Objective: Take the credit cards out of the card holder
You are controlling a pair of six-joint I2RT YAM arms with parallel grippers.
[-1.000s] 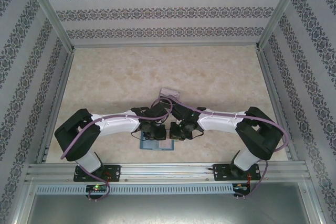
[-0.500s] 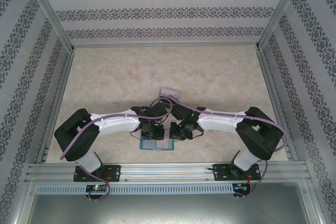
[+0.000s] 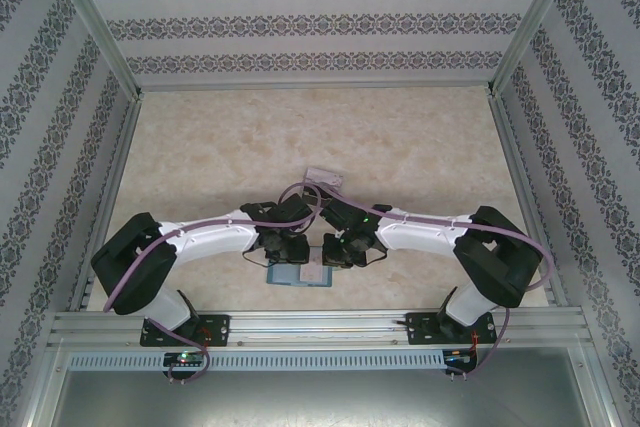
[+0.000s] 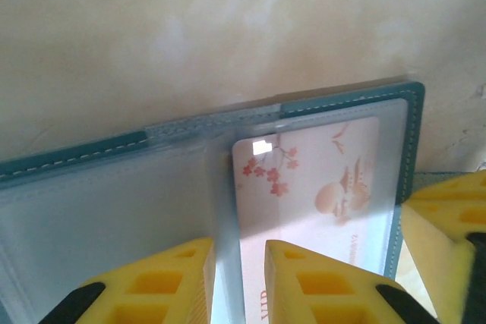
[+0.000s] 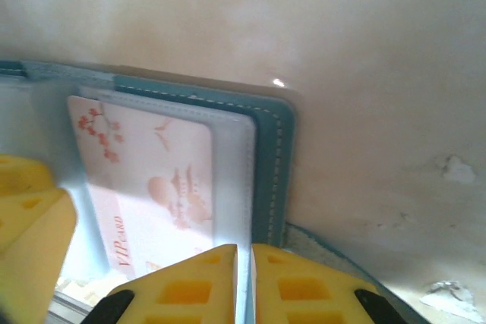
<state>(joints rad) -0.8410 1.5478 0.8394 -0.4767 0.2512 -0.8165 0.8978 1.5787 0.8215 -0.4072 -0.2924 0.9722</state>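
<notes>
Table [image 3: 300, 137], near edge: card holder [image 4: 414, 157] lies open flat, teal-blue w/ pale stitching, clear pockets inside. L gripper [image 4: 239, 252] over holder's middle, jaws slightly apart astride card's left edge, nothing held. R gripper [image 5: 244, 259] at holder's right edge, nearly closed, pinching pocket rim. Pinkish-white credit card [image 4: 319, 180] sits in holder's right pocket: blossom print, reads "VIP card".
</notes>
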